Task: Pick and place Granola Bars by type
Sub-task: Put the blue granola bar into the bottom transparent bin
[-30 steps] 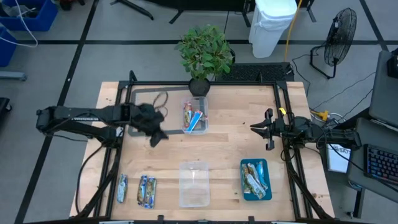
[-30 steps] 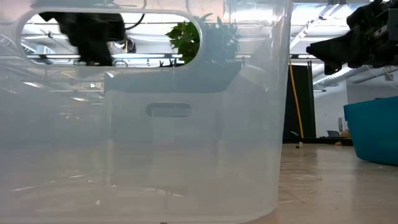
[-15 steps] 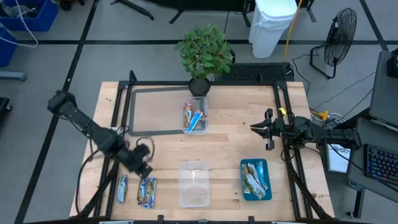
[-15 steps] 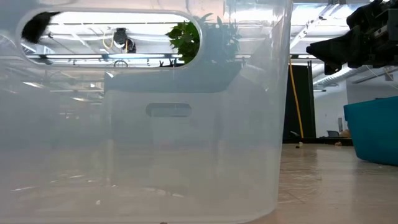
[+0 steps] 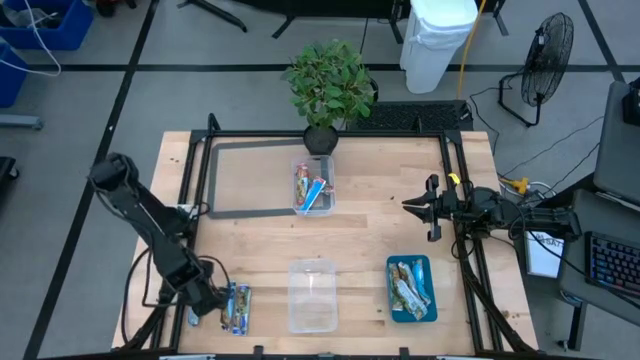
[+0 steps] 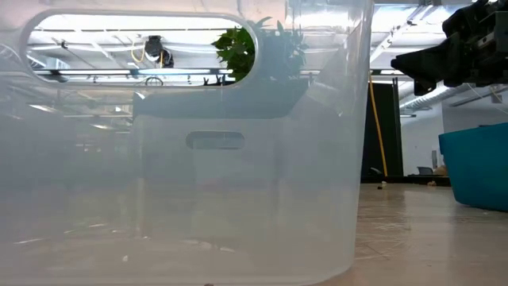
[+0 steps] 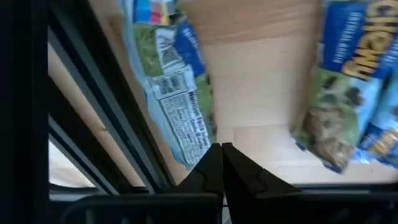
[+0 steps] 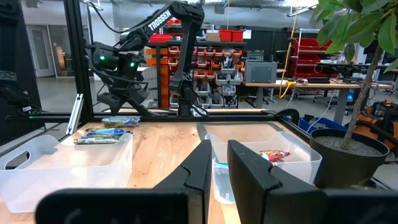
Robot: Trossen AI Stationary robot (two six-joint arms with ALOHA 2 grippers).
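Left gripper [image 7: 221, 148], fingers pressed together, above light, slippery bar [image 7: 176, 93]; best pinched across its middle.

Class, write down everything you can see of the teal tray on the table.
The teal tray is a small, flat, upright-edged rectangle that looks like plastic. It lies flat on the wooden table near the front edge on the right arm's side, beside the empty clear tub but apart from it. Several shiny-wrapped granola bars lie piled in it. No gripper touches it.
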